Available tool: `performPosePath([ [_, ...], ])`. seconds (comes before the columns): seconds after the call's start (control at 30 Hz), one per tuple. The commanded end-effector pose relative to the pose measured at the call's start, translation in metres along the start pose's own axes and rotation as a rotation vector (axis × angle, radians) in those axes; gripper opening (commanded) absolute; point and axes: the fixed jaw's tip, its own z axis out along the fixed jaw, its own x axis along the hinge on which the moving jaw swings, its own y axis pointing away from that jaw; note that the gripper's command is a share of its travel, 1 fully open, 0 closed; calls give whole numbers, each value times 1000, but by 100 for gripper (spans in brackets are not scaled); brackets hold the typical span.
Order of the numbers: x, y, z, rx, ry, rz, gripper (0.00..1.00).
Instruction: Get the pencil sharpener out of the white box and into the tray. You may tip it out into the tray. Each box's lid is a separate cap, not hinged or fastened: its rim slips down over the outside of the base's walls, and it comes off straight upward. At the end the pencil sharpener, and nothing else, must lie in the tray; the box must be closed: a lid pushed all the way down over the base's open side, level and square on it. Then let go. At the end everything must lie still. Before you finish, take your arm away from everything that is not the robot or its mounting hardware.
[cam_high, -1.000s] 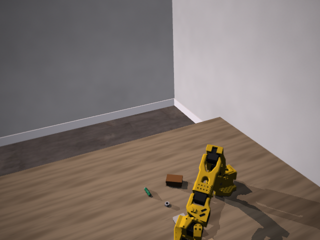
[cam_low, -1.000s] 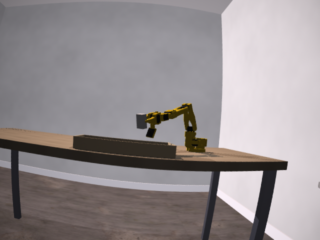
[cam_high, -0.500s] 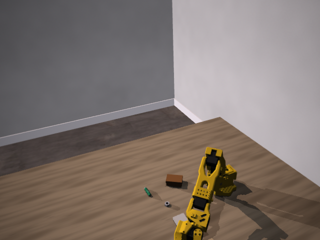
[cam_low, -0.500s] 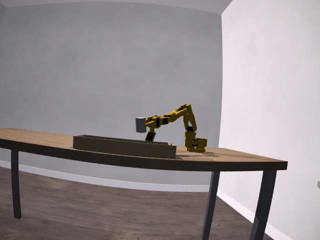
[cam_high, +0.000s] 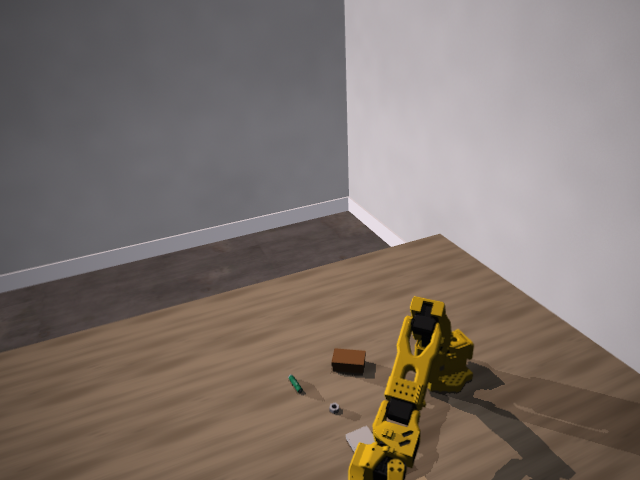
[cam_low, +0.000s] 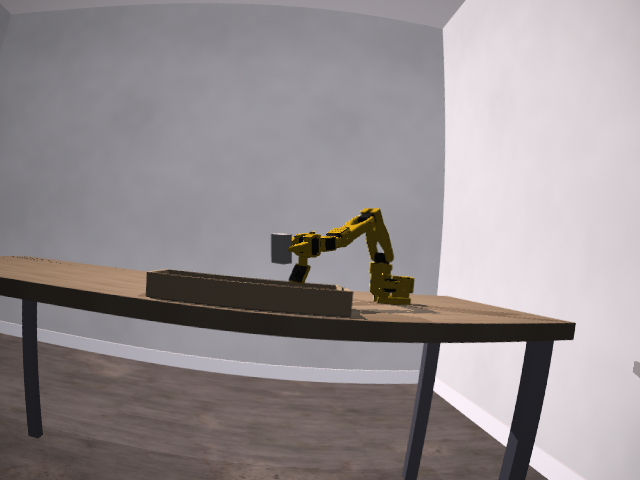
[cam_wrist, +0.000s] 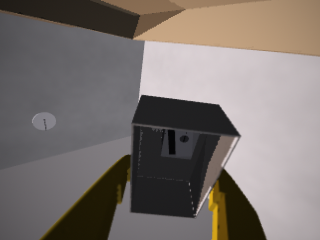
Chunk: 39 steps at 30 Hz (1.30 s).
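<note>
The white box's base (cam_low: 281, 248) (cam_wrist: 180, 115) is held in the air, its open side facing the wrist camera. The pencil sharpener (cam_wrist: 178, 145), a grey block with a dark slot and a round hole, is inside it. My gripper (cam_low: 293, 248) (cam_wrist: 172, 169) is shut on the base, one jaw on each side. The long brown tray (cam_low: 248, 297) stands on the table below; its inside is hidden. A flat whitish piece (cam_high: 360, 438), seemingly the lid, lies on the table, partly hidden by the arm. In the top view the jaws and held base are out of frame.
A brown box (cam_high: 348, 360) stands on the table (cam_high: 206, 372) left of the arm's base. A small green object (cam_high: 295, 383) and a small grey ring-like piece (cam_high: 334, 408) lie nearby. The tray is close to the table edge in the exterior view.
</note>
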Motion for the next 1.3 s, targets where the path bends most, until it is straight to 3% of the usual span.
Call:
performPosePath([
  [0.0, -10, -5, 1, 13, -19, 15, 21],
  [1.27, -26, -7, 4, 16, -19, 21, 21],
])
